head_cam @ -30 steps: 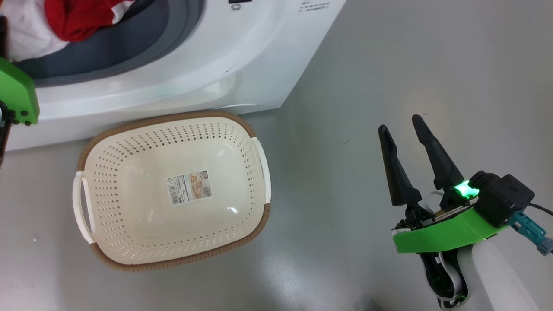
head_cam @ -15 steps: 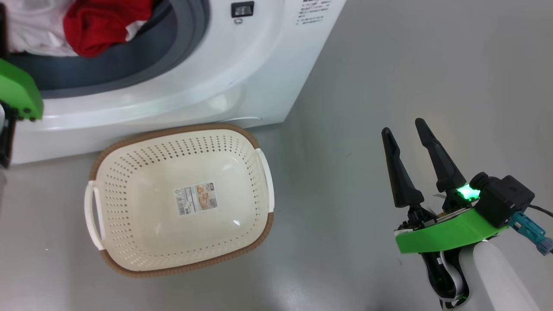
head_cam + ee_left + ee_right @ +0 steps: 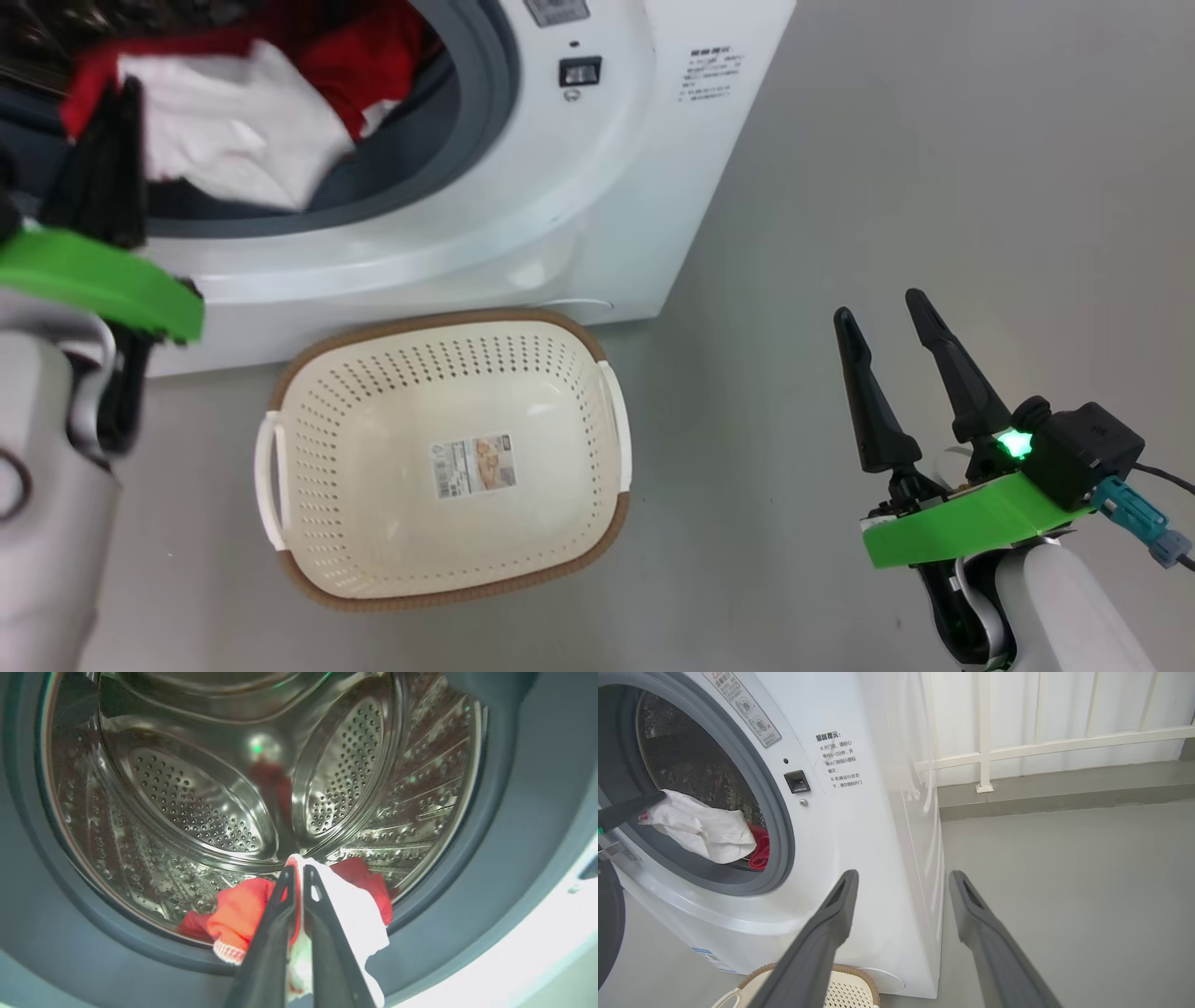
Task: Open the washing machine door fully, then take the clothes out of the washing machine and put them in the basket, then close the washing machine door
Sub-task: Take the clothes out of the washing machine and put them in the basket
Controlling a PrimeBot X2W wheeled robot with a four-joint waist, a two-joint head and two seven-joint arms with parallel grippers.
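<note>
- The left gripper (image 3: 296, 870) is pinched narrow on the clothes (image 3: 238, 910). In the left wrist view, red and white fabric is caught between its two dark fingers at the lower centre of the frame.
- The clothes hang at the lower lip of the washing machine (image 3: 579, 187). They are partly inside the perforated steel drum (image 3: 196, 798) and partly draped over the grey rubber ring (image 3: 485, 121).
- In the head view, the held bundle sits in the upper left of the frame, its white part uppermost with red behind it.
- The machine's mouth stands open, and the drum's back wall shows in the left wrist view.
- The basket (image 3: 355, 523) stands on the grey floor (image 3: 887, 140) at lower centre of the head view. It sits just in front of the machine's base, and a label sticker (image 3: 474, 467) shows on its bottom.
- The right gripper (image 3: 878, 306) is at the lower right of the head view, its fingers spread wide and holding nothing. It is well apart from the basket and the machine.
- In the right wrist view, the right gripper's fingers point toward the machine's front corner, with the basket's rim at the bottom edge.
</note>
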